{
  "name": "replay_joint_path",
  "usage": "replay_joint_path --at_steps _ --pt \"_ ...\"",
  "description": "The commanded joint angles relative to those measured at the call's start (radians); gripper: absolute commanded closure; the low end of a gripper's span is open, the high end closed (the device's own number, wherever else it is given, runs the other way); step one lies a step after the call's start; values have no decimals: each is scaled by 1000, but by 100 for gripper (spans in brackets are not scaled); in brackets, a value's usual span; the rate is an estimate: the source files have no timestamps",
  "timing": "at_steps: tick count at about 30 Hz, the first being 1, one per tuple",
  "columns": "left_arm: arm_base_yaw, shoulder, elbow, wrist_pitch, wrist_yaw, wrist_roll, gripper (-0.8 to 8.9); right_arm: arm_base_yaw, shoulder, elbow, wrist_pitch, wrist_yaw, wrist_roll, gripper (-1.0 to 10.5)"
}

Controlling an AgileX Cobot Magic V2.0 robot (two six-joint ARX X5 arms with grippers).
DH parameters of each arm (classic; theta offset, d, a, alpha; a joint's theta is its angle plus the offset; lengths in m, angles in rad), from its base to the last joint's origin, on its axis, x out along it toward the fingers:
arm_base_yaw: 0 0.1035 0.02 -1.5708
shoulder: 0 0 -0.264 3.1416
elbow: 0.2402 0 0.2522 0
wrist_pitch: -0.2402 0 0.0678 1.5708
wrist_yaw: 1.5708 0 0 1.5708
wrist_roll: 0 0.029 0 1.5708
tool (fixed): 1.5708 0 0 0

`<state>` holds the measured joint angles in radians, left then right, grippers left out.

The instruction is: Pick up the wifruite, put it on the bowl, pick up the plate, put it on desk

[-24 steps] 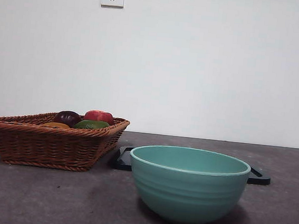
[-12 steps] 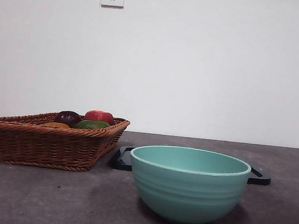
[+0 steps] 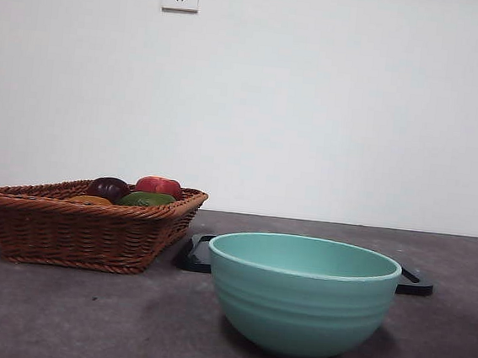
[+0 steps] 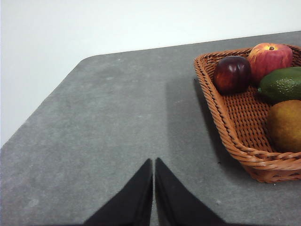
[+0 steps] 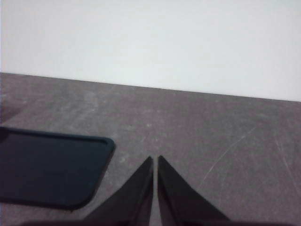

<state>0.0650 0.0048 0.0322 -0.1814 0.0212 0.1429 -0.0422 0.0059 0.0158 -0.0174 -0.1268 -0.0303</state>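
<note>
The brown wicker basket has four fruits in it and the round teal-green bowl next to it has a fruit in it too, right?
Not quite. The brown wicker basket does hold four fruits: a dark red one, a red-yellow one, a green one and a brownish-yellow one, as the left wrist view shows. But no fruit shows in the round teal-green bowl; in the front view nothing rises above its rim.

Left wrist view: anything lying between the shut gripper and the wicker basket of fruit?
Nothing. Only bare desk separates the left gripper from the basket, seen in the left wrist view.

Each pincer (image 4: 153,162) (image 5: 154,160) has two matte black, tapering jaws.
</note>
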Motion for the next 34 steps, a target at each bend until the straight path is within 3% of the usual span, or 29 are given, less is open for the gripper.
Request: replay_joint_path --at_steps 1,7,34 --pt "2 -2 -21 -7 -4 -5 806 -3 -2 -5 -17 15 -5 942" --pt "2 -2 -21 -7 -4 -5 806 -3 -2 -5 -163 27 -8 942" --pt "2 -2 -21 -7 -4 -5 806 -3 -2 -4 -140 30 -7 942"
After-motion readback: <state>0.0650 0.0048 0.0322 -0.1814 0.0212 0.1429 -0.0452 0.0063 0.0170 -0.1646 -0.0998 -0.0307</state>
